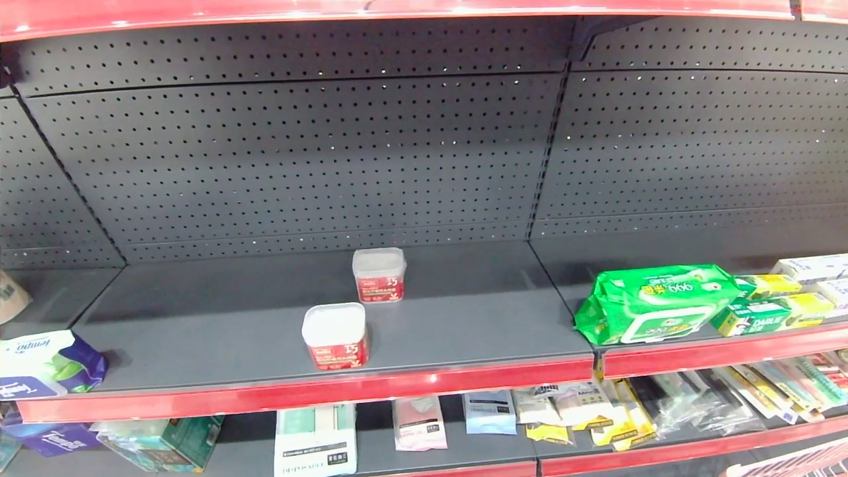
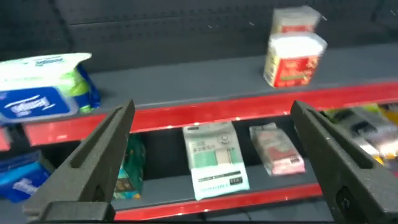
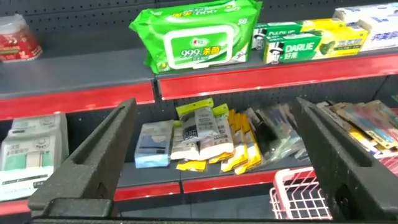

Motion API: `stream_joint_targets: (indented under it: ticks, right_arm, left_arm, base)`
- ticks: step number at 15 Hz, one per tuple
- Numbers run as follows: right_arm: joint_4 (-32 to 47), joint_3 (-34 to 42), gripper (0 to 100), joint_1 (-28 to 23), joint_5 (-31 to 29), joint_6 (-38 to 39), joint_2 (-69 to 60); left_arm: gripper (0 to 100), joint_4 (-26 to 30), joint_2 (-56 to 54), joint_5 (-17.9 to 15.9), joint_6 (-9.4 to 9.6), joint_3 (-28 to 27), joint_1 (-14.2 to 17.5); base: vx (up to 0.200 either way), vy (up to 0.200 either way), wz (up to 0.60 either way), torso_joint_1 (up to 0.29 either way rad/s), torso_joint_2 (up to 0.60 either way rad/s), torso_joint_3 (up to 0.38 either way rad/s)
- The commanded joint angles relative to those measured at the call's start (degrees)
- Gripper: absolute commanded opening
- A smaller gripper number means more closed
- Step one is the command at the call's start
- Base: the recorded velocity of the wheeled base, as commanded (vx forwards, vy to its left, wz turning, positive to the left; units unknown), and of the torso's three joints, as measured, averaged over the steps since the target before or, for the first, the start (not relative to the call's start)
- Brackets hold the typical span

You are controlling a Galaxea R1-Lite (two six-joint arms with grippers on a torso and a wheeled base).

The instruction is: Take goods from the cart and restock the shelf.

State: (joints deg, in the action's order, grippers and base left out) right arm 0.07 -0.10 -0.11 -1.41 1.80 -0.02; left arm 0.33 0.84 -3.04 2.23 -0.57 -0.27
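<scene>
Tubs with white lids and red labels number two: the near tub [image 1: 335,334] stands upright close to the red front edge of the grey shelf [image 1: 199,318], and the far tub [image 1: 378,274] stands behind it, a little to the robot's right, apart from it.

One green wipes pack [image 1: 652,301] lies on the next shelf bay to the right, with several toothpaste boxes [image 1: 772,308] just beside it. One blue-and-white tissue pack [image 1: 46,364] lies at the shelf's left end. On the lower shelf sit a white box [image 1: 315,439], a pink sachet [image 1: 419,423], a blue sachet [image 1: 489,411] and a heap of yellow-edged packets [image 1: 616,417].

The left gripper [image 2: 214,168] has its fingers spread wide and holds nothing. It faces the lower shelf, and both tubs stand beyond it, one just behind the other, past the red edge. The right gripper [image 3: 214,162] is likewise spread and holds nothing. It faces the packets, with the wipes pack on the shelf beyond and a pink wire basket [image 3: 301,196] near one finger.
</scene>
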Motion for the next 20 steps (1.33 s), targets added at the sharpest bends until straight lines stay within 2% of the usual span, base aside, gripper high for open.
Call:
stream_joint_targets:
  ticks: [1, 2, 3, 4, 5, 6, 7, 8, 9, 10, 12, 15, 17, 18, 20]
  right_arm:
    - [0.0, 0.0, 100, 0.0, 0.1, -0.3, 0.1]
    - [0.0, 0.0, 100, 0.0, 0.2, -0.7, 0.1]
    - [0.0, 0.0, 100, 0.0, 0.4, -0.8, 0.1]
    - [0.0, 0.0, 100, 0.0, 0.4, -0.9, 0.1]
    - [0.0, 0.0, 100, 0.0, 0.4, -0.9, 0.1]
    - [0.0, 0.1, 100, 0.0, 0.4, -1.3, 0.1]
    - [0.0, 0.1, 100, 0.0, 0.4, -1.3, 0.1]
    - [0.0, 0.1, 100, 0.0, 0.4, -1.5, 0.1]
    - [0.0, 0.1, 100, 0.0, 0.4, -1.6, 0.1]
    - [0.0, 0.1, 100, 0.0, 0.4, -1.6, 0.1]
    - [0.0, 0.1, 100, 0.0, 0.4, -1.6, 0.1]
    - [0.0, 0.1, 100, 0.0, 0.4, -1.6, 0.1]
    - [0.0, 0.1, 100, 0.0, 0.4, -1.6, 0.1]
    - [0.0, 0.0, 100, 0.0, 0.4, -1.6, 0.1]
    - [0.0, 0.1, 100, 0.0, 0.4, -1.6, 0.1]
  left_arm:
    - [100, -0.2, 14.5, -0.7, -0.39, -12.4, 0.0]
    - [100, -1.1, 29.3, 2.3, -7.59, -24.7, 1.1]
    - [100, -2.2, 48.0, 8.7, -15.77, -40.4, 4.1]
    - [100, -2.8, 56.9, 14.0, -14.10, -42.6, 7.7]
    - [100, -3.0, 60.2, 16.7, -12.34, -42.1, 8.2]
    - [100, -4.6, 67.4, 17.2, -10.40, -37.2, 7.7]
    - [100, -6.1, 69.6, 15.9, -10.32, -35.1, 6.7]
    - [100, -10.5, 74.0, 12.1, -9.53, -31.2, 3.7]
    - [100, -12.8, 78.7, 9.5, -8.30, -30.9, 2.6]
    - [100, -14.4, 81.3, 9.0, -7.86, -31.2, 1.7]
    - [100, -18.5, 88.1, 8.7, -7.68, -31.8, -2.1]
    - [100, -20.0, 94.9, 9.4, -8.12, -34.5, -5.4]
    - [100, -21.5, 97.0, 9.3, -9.70, -35.1, -8.5]
    - [100, -22.2, 98.6, 9.3, -10.32, -35.3, -9.0]
    - [100, -24.0, 101.0, 9.1, -10.40, -35.3, -9.7]
  base:
    - [0.000, 0.000, 0.00, 0.000, 0.00, 0.000]
    - [0.000, 0.000, 0.00, 0.000, 0.00, 0.000]
    - [0.000, 0.000, 0.00, 0.000, 0.00, 0.000]
    - [0.000, 0.000, 0.00, 0.000, 0.00, 0.000]
    - [0.000, 0.000, 0.00, 0.000, 0.00, 0.000]
    - [0.000, 0.000, 0.00, 0.000, 0.00, 0.000]
    - [0.000, 0.000, 0.00, 0.000, 0.00, 0.000]
    - [0.000, 0.000, 0.00, 0.000, 0.00, 0.000]
    - [0.000, 0.000, 0.00, 0.000, 0.00, 0.000]
    - [0.000, 0.000, 0.00, 0.000, 0.00, 0.000]
    - [0.000, 0.000, 0.00, 0.000, 0.00, 0.000]
    - [0.000, 0.000, 0.00, 0.000, 0.00, 0.000]
    - [0.000, 0.000, 0.00, 0.000, 0.00, 0.000]
    - [0.000, 0.000, 0.00, 0.000, 0.00, 0.000]
    - [0.000, 0.000, 0.00, 0.000, 0.00, 0.000]
